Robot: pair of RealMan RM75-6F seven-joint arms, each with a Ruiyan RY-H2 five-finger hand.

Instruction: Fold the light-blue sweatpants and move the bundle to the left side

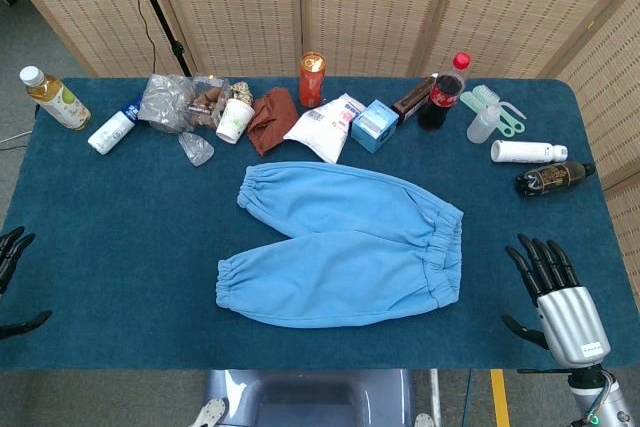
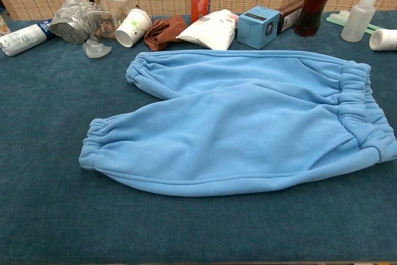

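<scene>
The light-blue sweatpants lie spread flat in the middle of the dark blue table, waistband to the right, both leg cuffs pointing left; the chest view shows the sweatpants filling its middle. My right hand hovers at the table's front right corner, fingers apart and pointing up, holding nothing, a short way right of the waistband. Only the dark fingertips of my left hand show at the far left edge, spread and empty. Neither hand touches the cloth. The chest view shows no hand.
Along the back edge stand a tea bottle, crumpled plastic, a paper cup, brown cloth, an orange can, a white pouch, a blue box, a cola bottle and more bottles at right.
</scene>
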